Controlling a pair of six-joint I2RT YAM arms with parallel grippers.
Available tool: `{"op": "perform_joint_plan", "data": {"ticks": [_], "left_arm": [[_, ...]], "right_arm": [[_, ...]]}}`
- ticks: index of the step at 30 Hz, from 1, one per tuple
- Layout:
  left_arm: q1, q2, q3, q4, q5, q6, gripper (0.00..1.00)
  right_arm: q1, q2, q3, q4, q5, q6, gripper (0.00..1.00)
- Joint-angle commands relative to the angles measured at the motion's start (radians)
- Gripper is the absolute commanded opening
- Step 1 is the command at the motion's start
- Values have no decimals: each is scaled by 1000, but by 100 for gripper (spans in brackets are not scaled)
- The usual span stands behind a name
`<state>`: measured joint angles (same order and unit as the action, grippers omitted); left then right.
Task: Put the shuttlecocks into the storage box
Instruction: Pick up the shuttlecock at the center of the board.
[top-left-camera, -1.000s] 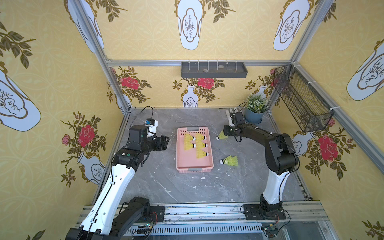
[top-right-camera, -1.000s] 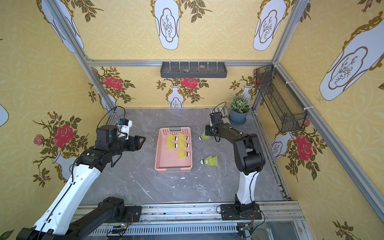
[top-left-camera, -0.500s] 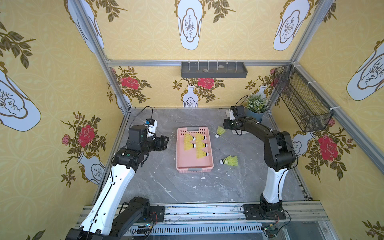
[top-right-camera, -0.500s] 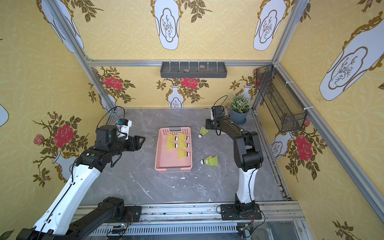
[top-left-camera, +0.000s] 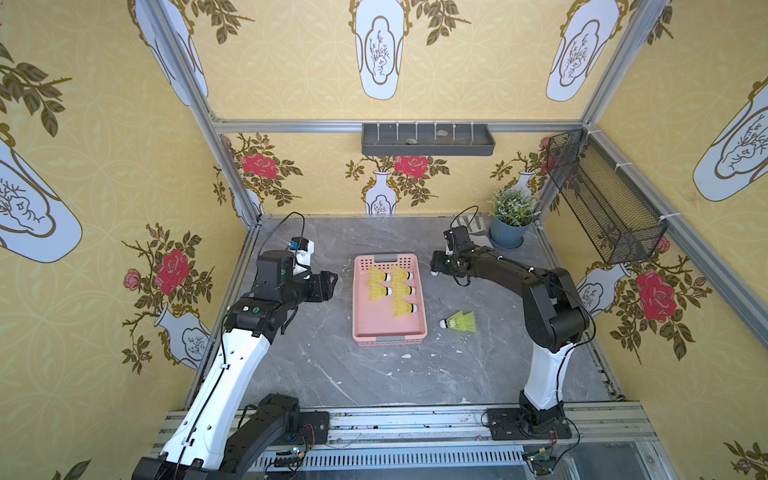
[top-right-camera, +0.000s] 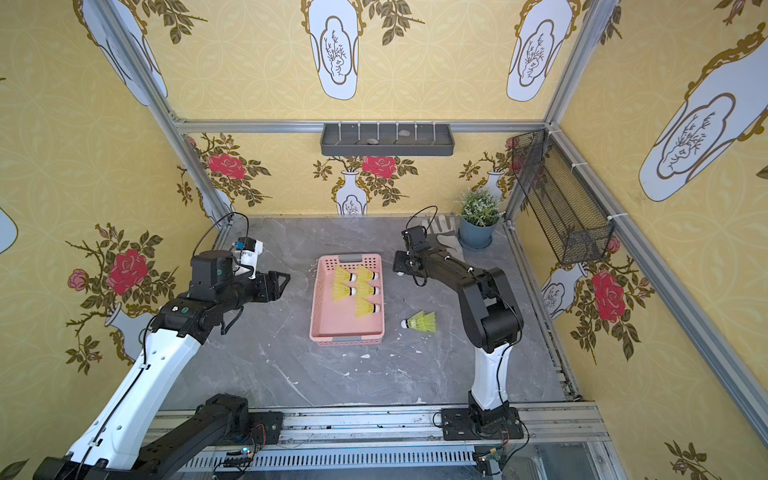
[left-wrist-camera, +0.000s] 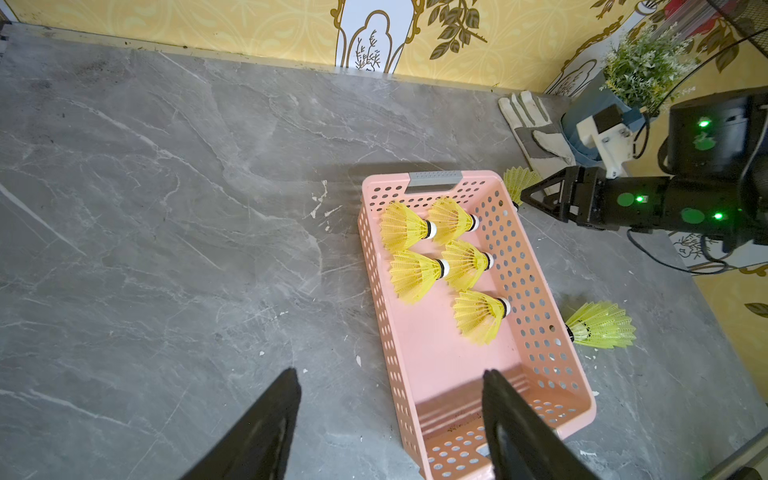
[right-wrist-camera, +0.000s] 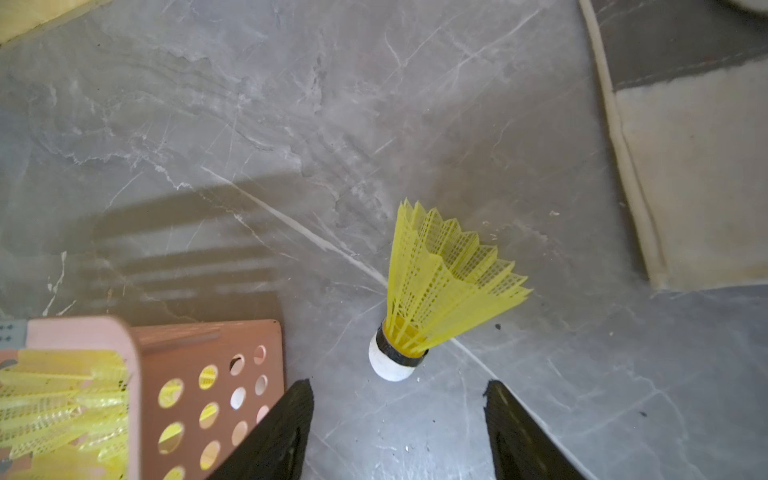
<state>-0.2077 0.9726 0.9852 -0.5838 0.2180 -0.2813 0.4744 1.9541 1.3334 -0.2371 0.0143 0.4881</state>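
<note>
Grey marble tabletop (top-left-camera: 316, 374). Left gripper (top-left-camera: 332, 284) wide, empty, left of storage box (top-left-camera: 356, 299); five shuttlecocks (top-left-camera: 401, 291) inside. Right gripper (top-left-camera: 435, 264) wide, empty, poised at stray shuttlecock (right-wrist-camera: 436, 282) beside box's far corner. Straddle cork end, close gently: skirt likely crushes. Second stray (top-left-camera: 459, 322) on table, right of box.

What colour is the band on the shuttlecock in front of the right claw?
Black; the band shows best in the right wrist view.

A glove (left-wrist-camera: 536, 133) lies beside the potted plant (top-left-camera: 512, 220).
</note>
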Motion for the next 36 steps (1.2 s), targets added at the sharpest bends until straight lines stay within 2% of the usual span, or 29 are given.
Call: {"op": "perform_joint_plan", "data": {"ticks": [1, 9, 15, 22, 27, 33, 36], "left_arm": [[2, -2, -9, 16, 13, 1, 71], [4, -7, -14, 18, 15, -2, 71], [6, -9, -14, 19, 18, -3, 71], [12, -12, -16, 21, 21, -6, 71], [17, -14, -17, 23, 24, -8, 71], [19, -17, -19, 24, 24, -9, 71], [19, -18, -19, 24, 26, -9, 71]], "right_arm": [[17, 40, 25, 34, 78, 106, 67], [28, 143, 95, 24, 100, 179, 62], [30, 184, 124, 9, 114, 183, 57], [45, 188, 123, -8, 137, 168, 43], [65, 172, 105, -20, 168, 158, 39], [68, 142, 46, 16, 146, 136, 21], [72, 103, 8, 47, 139, 119, 17]]}}
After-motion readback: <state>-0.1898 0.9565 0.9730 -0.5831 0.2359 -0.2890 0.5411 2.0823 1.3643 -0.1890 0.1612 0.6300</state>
